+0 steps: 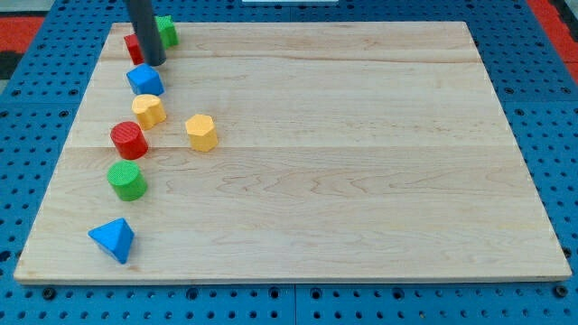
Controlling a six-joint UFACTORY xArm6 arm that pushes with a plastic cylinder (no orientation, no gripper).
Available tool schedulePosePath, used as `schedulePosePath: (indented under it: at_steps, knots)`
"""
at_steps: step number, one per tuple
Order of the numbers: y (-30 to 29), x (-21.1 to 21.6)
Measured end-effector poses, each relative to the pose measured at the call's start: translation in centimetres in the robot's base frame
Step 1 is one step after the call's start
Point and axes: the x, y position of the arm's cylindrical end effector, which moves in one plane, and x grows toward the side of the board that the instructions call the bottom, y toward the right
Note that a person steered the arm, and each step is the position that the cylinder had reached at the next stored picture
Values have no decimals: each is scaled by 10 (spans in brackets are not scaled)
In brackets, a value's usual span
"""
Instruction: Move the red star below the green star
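Gripperless, my tip [154, 62] grasps nothing and rests against the red plastic star block [133, 47], which sits left of the green plastic star block [167, 31], not below; I judge the move barely started.

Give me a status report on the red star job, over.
My tip at the view's top left, between red star and green star, touching or nearly so. Red star not yet below green. Blue block sits just underneath, possibly in the way.

no readable txt, labels, nos. anywhere
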Motion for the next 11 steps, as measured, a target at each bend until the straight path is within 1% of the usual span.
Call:
schedulePosePath:
  at_steps: [2,3,4,5,6,7,8,9,10,11]
  knots:
    - [-91,3]
    - [-93,-3]
    - [-93,-42]
    - [-91,-43]
    - [-63,-42]
    - [-63,-41]
    - [-49,-31]
    - [-23,-22]
    - [-25,-20]
    - [-46,-13]
